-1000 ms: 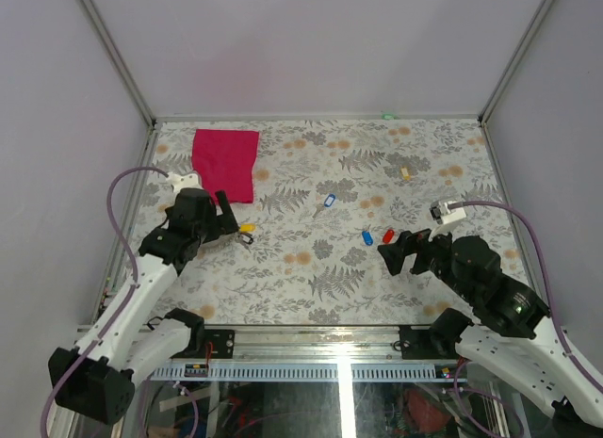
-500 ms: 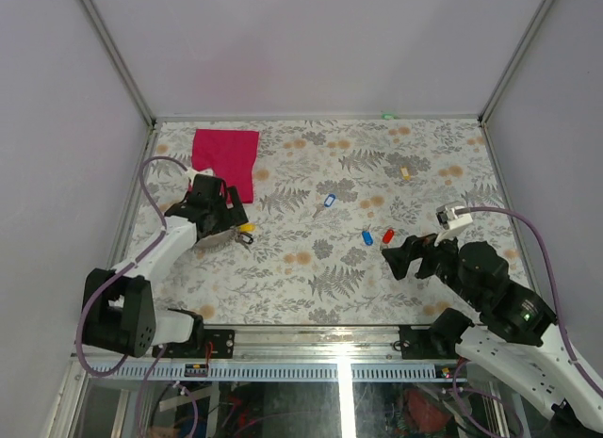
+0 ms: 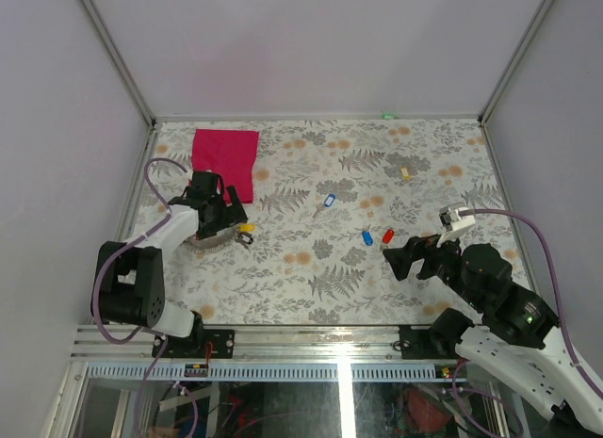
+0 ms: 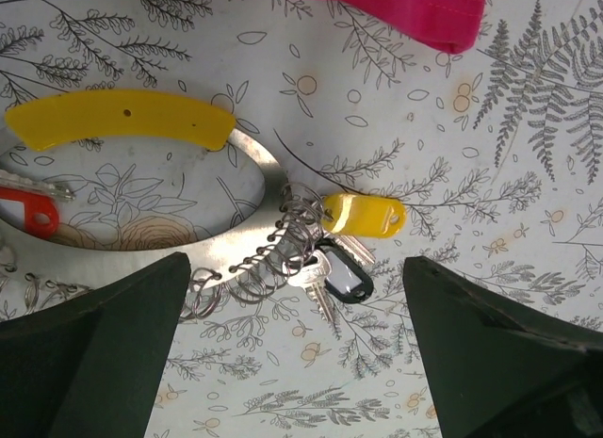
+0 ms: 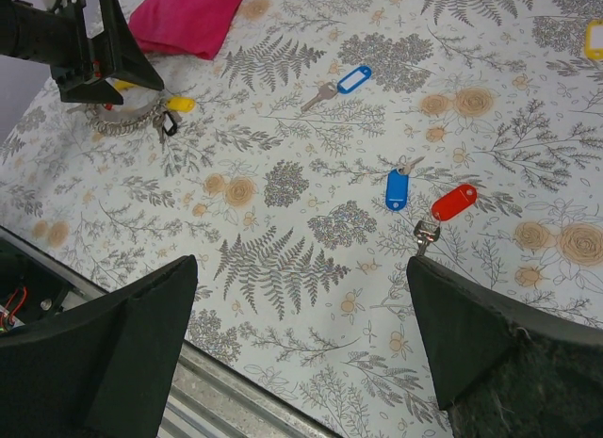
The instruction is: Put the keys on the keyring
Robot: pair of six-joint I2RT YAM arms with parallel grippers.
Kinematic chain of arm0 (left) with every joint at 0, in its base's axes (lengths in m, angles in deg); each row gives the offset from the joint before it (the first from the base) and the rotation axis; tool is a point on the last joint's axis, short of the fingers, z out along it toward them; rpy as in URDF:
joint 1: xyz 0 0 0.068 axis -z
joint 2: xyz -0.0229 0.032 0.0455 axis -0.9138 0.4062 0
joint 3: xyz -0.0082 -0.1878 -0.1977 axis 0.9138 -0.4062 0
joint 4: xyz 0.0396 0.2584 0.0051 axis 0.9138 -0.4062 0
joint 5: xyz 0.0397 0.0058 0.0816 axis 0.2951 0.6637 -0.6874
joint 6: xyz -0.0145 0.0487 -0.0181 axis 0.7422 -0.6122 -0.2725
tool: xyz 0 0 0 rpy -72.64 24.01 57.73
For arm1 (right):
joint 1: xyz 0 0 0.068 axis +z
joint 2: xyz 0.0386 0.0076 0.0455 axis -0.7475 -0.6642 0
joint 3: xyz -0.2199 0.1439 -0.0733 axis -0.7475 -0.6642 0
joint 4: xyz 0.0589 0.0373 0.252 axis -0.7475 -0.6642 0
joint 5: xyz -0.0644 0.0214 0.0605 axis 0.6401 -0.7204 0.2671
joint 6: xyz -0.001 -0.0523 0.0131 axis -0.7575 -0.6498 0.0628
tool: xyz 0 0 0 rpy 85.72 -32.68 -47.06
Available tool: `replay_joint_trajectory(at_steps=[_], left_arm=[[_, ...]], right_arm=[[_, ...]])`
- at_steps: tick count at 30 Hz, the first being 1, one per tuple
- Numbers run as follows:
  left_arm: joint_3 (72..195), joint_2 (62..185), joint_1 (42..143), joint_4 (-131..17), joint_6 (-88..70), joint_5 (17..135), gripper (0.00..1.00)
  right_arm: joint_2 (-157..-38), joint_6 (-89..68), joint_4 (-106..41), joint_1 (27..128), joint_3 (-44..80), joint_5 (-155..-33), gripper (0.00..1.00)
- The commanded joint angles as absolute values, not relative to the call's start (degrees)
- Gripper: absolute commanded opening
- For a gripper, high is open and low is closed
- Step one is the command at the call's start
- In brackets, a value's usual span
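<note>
The keyring (image 4: 247, 233) is a flat silver ring lying on the floral table, with a curved yellow piece (image 4: 122, 120) on it and a cluster of small wire rings. A yellow-tagged key (image 4: 363, 215) and a black-tagged key (image 4: 344, 276) hang from those rings, and a red tag (image 4: 28, 212) lies at its left. My left gripper (image 4: 297, 363) is open just above it, also seen from the top (image 3: 229, 212). Loose keys lie mid-table: blue-and-white tag (image 5: 341, 83), blue tag (image 5: 399, 188), red tag (image 5: 453, 202). My right gripper (image 5: 300, 334) is open and empty, near them.
A red cloth (image 3: 226, 160) lies at the back left, just behind the keyring (image 3: 212, 235). A small yellow piece (image 3: 405, 172) lies at the back right. The table's metal front rail (image 5: 245, 400) runs below my right gripper (image 3: 412, 257). Grey walls enclose the table.
The left arm has lowered its gripper toward the keyring. The right gripper has stayed in place.
</note>
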State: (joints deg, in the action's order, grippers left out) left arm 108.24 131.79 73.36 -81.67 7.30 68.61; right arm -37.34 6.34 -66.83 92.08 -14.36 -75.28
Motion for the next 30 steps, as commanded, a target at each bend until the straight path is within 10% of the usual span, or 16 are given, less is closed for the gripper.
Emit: replay_joint_trajectory(at_steps=[1, 30], left_arm=[[109.4, 133.8, 71.8, -77.5, 7.7, 72.3, 1.00], [103.0, 135.1, 80.0, -73.5, 12.1, 79.4, 1.00]], right_arm=[[-36.6, 6.4, -65.2, 91.9, -14.2, -75.0, 0.99], [-36.8, 6.0, -64.5, 92.0, -14.7, -75.7, 0.99]])
